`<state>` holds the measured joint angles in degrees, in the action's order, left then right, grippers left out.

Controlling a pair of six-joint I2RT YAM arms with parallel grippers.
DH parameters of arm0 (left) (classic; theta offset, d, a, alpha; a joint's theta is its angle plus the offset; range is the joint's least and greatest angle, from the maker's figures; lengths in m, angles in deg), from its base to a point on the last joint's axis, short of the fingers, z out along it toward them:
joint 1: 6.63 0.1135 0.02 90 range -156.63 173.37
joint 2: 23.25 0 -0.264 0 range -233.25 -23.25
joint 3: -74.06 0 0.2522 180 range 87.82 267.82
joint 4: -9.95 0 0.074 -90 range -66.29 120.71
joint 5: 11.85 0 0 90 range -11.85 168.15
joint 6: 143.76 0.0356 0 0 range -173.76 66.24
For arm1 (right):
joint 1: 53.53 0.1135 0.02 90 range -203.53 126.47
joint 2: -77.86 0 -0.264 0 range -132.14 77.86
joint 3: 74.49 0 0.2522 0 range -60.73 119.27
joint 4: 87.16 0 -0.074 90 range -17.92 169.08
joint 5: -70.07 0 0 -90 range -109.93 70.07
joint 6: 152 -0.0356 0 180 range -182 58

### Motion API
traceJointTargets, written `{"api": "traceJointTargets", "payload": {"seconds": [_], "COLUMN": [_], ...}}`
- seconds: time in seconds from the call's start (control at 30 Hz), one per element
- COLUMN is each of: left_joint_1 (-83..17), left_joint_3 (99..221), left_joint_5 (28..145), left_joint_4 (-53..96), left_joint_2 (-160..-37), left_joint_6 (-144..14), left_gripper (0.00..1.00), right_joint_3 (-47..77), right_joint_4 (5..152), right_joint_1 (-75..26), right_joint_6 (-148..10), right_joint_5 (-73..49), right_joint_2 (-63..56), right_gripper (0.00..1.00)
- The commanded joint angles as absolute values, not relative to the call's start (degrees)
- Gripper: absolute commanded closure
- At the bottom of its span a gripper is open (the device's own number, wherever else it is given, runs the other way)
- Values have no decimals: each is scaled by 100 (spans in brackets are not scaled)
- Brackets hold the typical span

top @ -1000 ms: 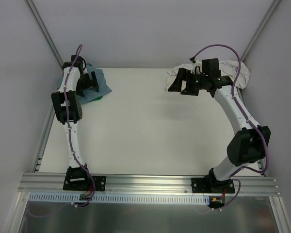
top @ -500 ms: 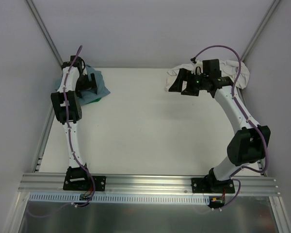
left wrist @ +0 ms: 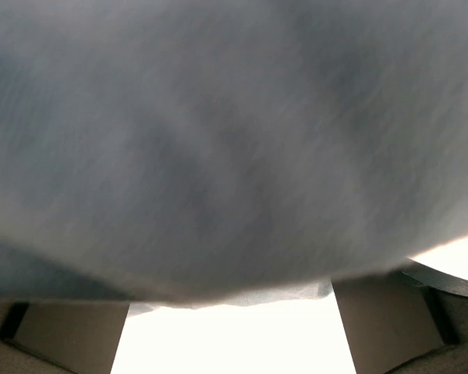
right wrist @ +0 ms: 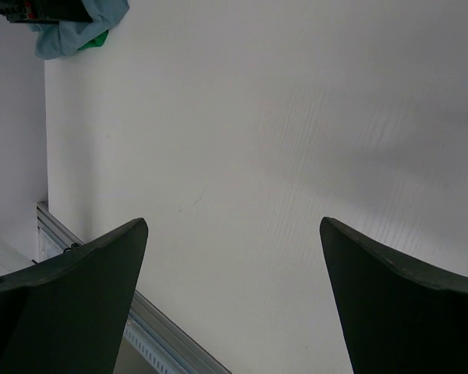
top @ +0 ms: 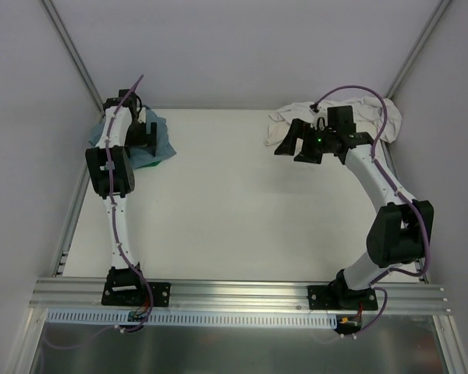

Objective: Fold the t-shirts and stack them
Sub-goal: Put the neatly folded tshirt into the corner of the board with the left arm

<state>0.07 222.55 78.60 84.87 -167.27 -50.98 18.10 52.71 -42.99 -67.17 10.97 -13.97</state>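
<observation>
The slate-blue t-shirt [top: 162, 136] lies crumpled in the far left corner, with the green t-shirt [top: 154, 162] peeking out under its near edge. My left gripper [top: 147, 134] is down on the blue shirt. In the left wrist view blurred blue-grey cloth [left wrist: 218, 140] fills the frame, and the fingers [left wrist: 386, 323] stand wide apart, open [left wrist: 230, 335]. The cream t-shirt [top: 290, 118] lies bunched at the far right. My right gripper [top: 294, 146] hovers open and empty at its near-left edge, over bare table [right wrist: 232, 226]. Both left-corner shirts show far off in the right wrist view [right wrist: 74, 35].
White walls close in the table at the back and sides, with metal posts [top: 70, 54] in the corners. An aluminium rail [top: 234, 292] with both arm bases runs along the near edge. The white tabletop [top: 226, 202] spreads between the arms.
My left wrist has tilted and its cable has shifted right while the gripper stays on the blue shirt. My right gripper has shifted slightly nearer, off the cream shirt's edge.
</observation>
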Motion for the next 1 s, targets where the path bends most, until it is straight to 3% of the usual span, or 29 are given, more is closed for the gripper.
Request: {"api": "traceJointTargets", "payload": {"seconds": [0.0, 0.53, 0.83, 0.97], "left_joint_1": [-127, 110, 145, 75], "left_joint_3": [22326, 22308, 22291, 21651], "left_joint_5": [7306, 6778, 7147, 7787], "left_joint_4": [9051, 8840, 7575, 6434], "left_joint_2": [-16941, -16722, -15571, -14396], "left_joint_6": [-4376, -4287, -4410, -4497], "left_gripper": [1, 1, 1, 1], "right_joint_3": [1680, 1301, 1275, 1170], "right_joint_4": [5570, 5597, 5868, 5974], "right_joint_1": [-4404, -4562, -4571, -4571], "right_joint_6": [-6824, -6816, -6868, -6895], "right_joint_5": [1154, 1285, 1470, 1540], "right_joint_2": [-915, -792, -967, -985], "right_gripper": [1, 1, 1, 0]}}
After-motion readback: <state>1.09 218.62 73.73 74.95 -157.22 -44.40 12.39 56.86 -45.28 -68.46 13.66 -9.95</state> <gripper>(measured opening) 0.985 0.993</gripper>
